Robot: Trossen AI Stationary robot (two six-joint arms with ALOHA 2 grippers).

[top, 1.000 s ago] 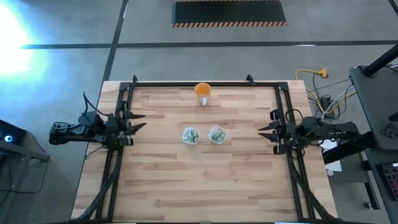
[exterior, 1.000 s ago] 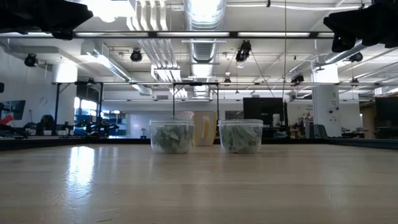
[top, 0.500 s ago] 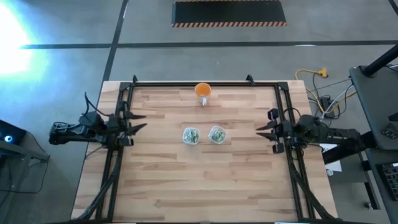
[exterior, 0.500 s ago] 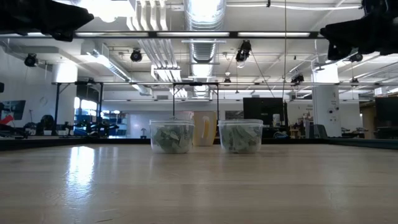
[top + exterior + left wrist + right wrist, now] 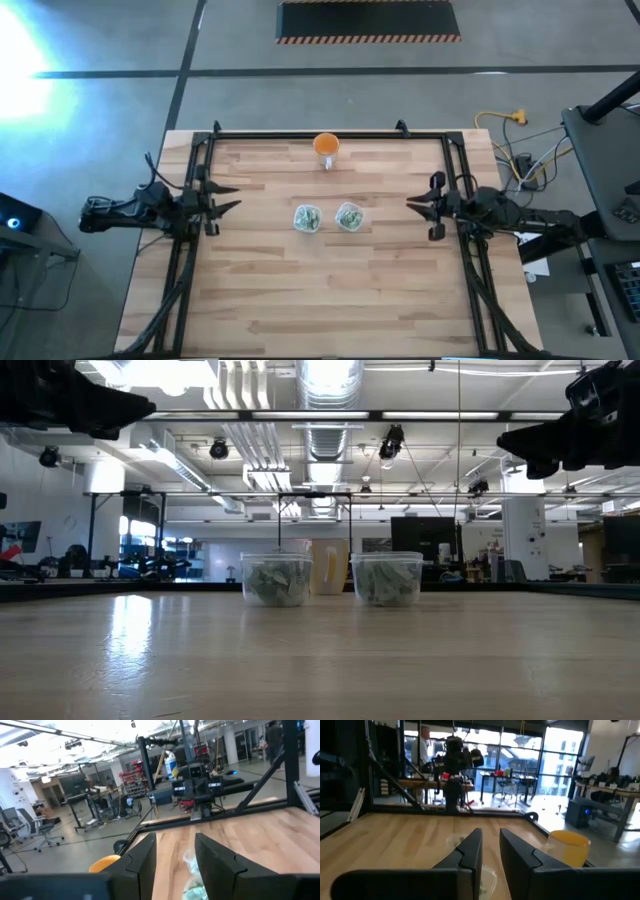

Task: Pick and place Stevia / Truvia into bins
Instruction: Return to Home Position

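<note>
**Packets binned, arms at the edges.** At the middle of your pale plank bench [image 5: 330,300], a clear plastic cup [image 5: 277,558] and its twin [image 5: 387,558] stand close together without touching. Both are squarish with rounded corners. Each holds a crumpled heap of small green-and-white paper packets [image 5: 277,584]. Any print on the packets is too small to read.

Behind the pair, at the middle of the far edge, stands a round orange cup [image 5: 326,145]. The low view shows it in the gap between the two clear walls.

Your left hand [image 5: 238,196] hangs high over the bench's left edge, above the black frame rail [image 5: 185,280]. It points toward the middle, and its dark fingers [image 5: 142,857] are partly open around nothing.

Your right hand [image 5: 410,205] mirrors it over the right edge, also well above the wood. Its fingers [image 5: 470,850] are drawn in to a narrow slit and are likewise empty.

Beyond each end of the bench, a person [image 5: 423,737] stands in the workshop among desks and chairs.
</note>
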